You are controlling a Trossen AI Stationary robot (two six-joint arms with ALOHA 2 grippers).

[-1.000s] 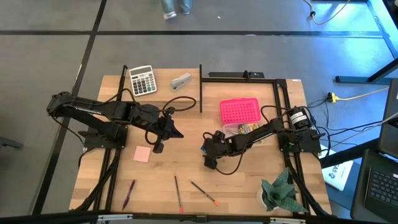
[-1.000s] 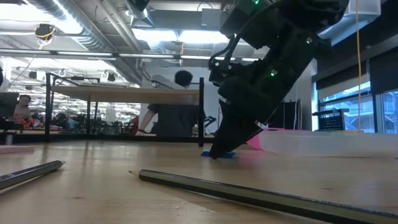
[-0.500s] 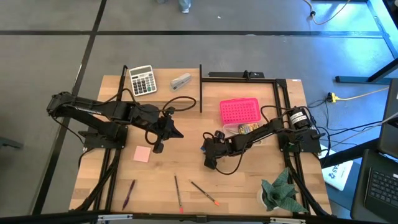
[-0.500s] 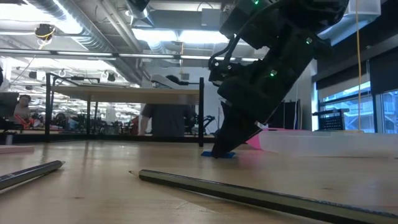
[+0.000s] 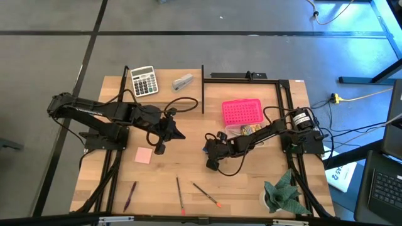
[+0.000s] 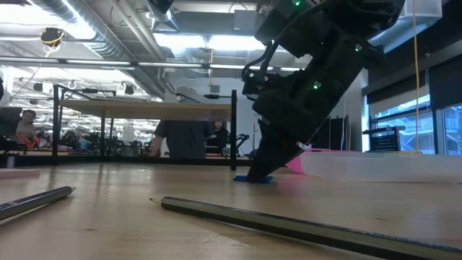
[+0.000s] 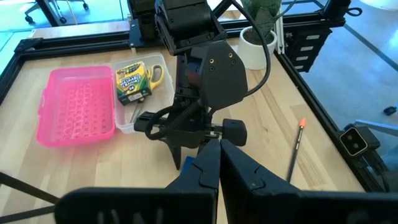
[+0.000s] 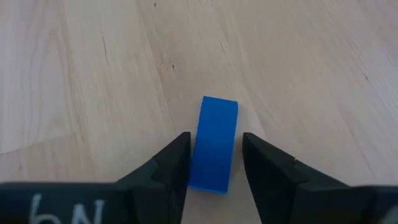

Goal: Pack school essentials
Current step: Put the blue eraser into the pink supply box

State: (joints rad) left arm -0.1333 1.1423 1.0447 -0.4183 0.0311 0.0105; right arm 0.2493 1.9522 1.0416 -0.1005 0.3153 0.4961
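Nothing on the table has moved over the last second; only a person in the room behind has drifted left, so the right gripper (image 8: 214,158) remains poised at the table, its fingers parted to either side of the blue eraser (image 8: 213,142), not yet clamped. That eraser lies flat on the wood between the fingers, near the clear box (image 5: 259,135) already holding the crayon box (image 7: 132,81), while the left gripper (image 5: 161,148), fingers together and empty, hangs just beside the pink note pad (image 5: 143,156).
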